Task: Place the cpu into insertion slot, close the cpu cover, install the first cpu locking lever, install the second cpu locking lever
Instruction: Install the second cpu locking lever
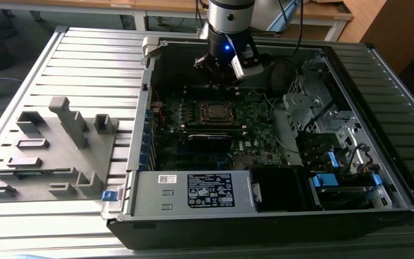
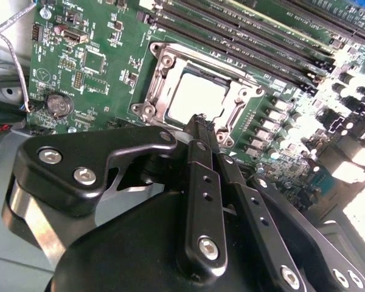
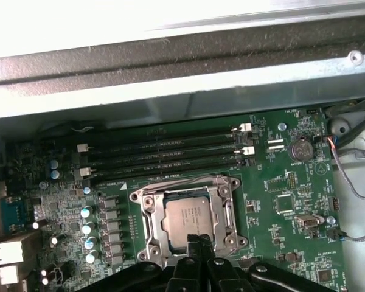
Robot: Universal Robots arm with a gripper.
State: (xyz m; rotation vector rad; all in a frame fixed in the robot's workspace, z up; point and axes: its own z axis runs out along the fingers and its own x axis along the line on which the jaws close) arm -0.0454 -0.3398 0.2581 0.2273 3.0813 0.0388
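Open space lies above the cpu cover (image 3: 188, 214); memory slots (image 3: 164, 152) stand beside it, and the case wall (image 3: 170, 73) rises behind them.

Bench: grey ribbed metal table (image 1: 84, 59), slats running across.

Open computer case (image 1: 279, 162) sits on it toward the exterior view's right, lying on its side, internals exposed. Grey fixture tray (image 1: 49, 156) with upright posts and slots lies just beside it on the exterior view's left; looks 3D-printed, can't confirm.
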